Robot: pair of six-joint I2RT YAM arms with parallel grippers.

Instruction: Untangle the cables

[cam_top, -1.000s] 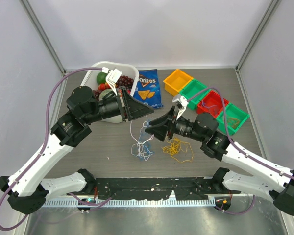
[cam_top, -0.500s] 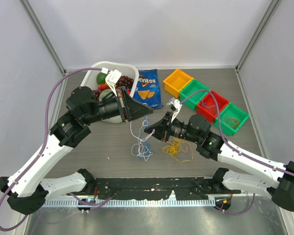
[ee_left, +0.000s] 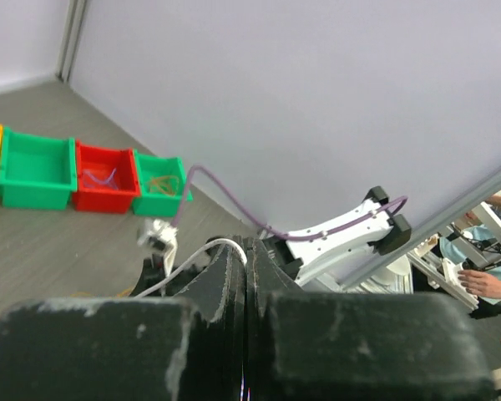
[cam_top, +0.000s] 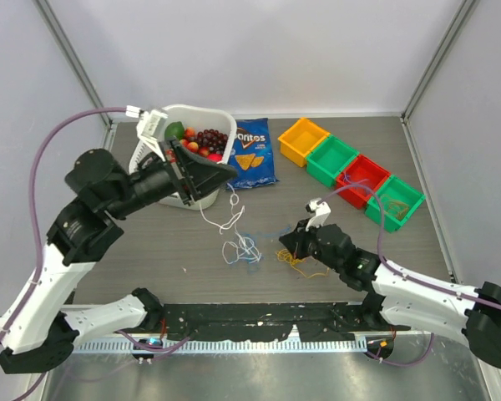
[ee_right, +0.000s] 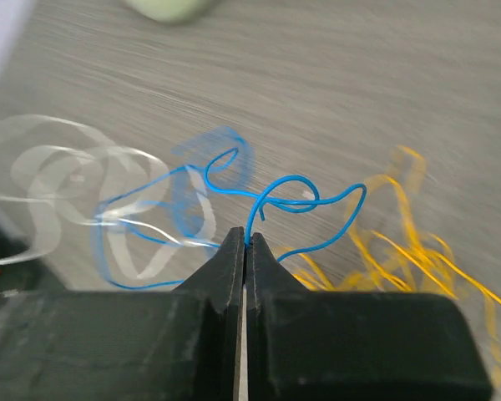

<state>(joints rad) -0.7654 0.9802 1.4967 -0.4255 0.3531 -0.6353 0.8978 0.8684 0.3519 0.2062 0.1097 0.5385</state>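
With my left fingers (ee_left: 234, 263) clamped on the white cable (cam_top: 207, 215) far-left and my right fingers (ee_right: 234, 255) clamped on the blue cable (ee_right: 292, 178) near-right, the tangle (cam_top: 244, 251) lies between them.

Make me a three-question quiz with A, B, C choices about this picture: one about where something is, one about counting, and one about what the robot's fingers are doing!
1. Where is the chips bag?
A. beside the basket
B. inside the basket
C. hanging on the wall

2. How many bins stand in the row?
A. two
B. four
C. six

3. What are the right fingers doing?
A. spread wide open
B. shut on the blue cable
C. holding a spoon

Answers:
1 A, the bag lies flat next to the basket.
2 B, they go orange, green, red, green.
3 B, the right wrist view shows them pinched together on the blue cable.
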